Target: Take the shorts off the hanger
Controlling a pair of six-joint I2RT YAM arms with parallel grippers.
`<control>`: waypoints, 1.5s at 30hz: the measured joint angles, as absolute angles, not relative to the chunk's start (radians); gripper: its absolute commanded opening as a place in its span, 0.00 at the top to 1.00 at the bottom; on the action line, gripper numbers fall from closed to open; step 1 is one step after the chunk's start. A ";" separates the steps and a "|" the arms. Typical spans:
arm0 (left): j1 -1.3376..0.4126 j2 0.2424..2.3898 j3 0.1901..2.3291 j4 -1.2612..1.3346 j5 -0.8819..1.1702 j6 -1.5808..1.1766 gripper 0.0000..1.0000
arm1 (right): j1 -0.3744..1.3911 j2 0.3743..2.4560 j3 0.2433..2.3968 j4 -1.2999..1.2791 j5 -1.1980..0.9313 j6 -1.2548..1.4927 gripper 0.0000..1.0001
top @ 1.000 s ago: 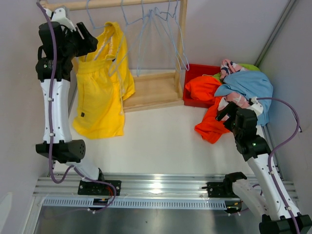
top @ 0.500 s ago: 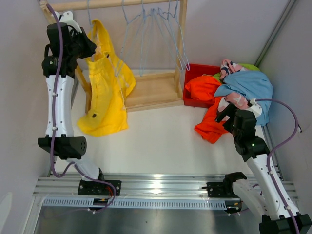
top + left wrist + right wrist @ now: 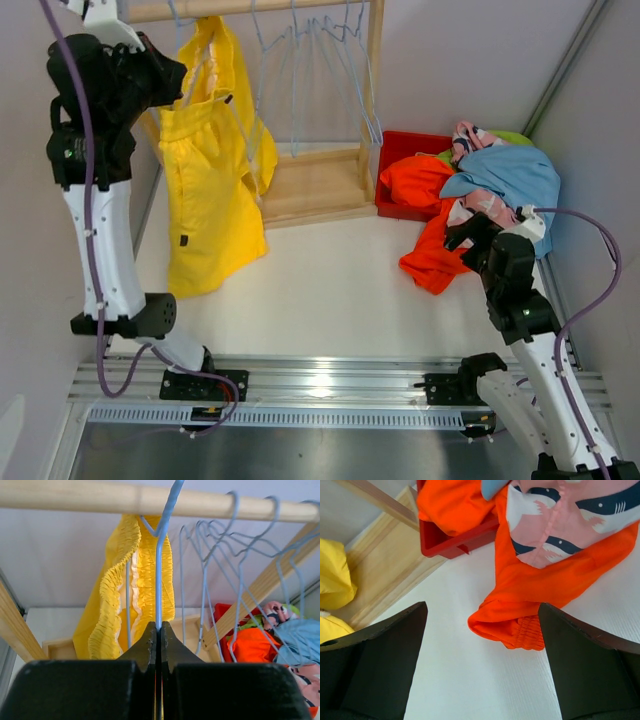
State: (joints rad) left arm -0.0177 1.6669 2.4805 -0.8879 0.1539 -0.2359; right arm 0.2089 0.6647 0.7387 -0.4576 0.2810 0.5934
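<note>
Since a second ago the left arm has risen and moved forward, drawing the yellow shorts (image 3: 205,170) up so that they now hang straighter, and its jaws have closed; the right arm has hardly shifted.

Nearest, the right gripper (image 3: 462,235) (image 3: 481,605) hovers released, jaws spread wide, over the white table (image 3: 330,290); just ahead of it the orange shorts (image 3: 432,250) (image 3: 545,590) lie crumpled, spilling off the red bin (image 3: 400,145) (image 3: 452,542) onto the table. The pink patterned shorts (image 3: 480,205) (image 3: 560,515) lie on top of them; behind come the light blue shorts (image 3: 505,170), with a sliver of the lime green shorts (image 3: 515,137) at the far edge of the heap.

On the left, a small dark tag (image 3: 184,240) sits low on the yellow shorts, too small to read; their long axis runs vertical, gathered waistband (image 3: 120,605) up and legs down towards the table. They are on the blue wire hanger (image 3: 159,570), whose hook goes over the wooden rail (image 3: 250,8) (image 3: 100,497).

The left gripper (image 3: 165,75) (image 3: 157,630) is clenched on that hanger's wire just below the neck; the shorts' waistband is right beside the fingertips. To the right, the empty hangers (image 3: 320,60) (image 3: 220,555) crowd the same rail close by, above the rack base (image 3: 310,185).
</note>
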 measured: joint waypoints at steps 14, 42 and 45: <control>-0.018 1.062 1.900 -0.864 0.318 -0.207 1.00 | 0.224 0.566 0.844 -0.299 -0.005 0.494 0.00; -0.125 0.700 1.617 -0.619 0.934 -0.435 0.99 | 0.662 0.847 1.070 -0.078 -0.093 0.374 0.48; -0.126 0.705 1.616 -0.635 0.925 -0.432 1.00 | 0.667 0.847 1.053 -0.047 -0.100 0.367 1.00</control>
State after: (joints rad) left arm -0.1257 0.7048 1.6157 -0.6346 0.9245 -0.4324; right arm 0.6670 0.8471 1.0531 -0.0471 -0.1001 0.3668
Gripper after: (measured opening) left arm 0.020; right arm 0.200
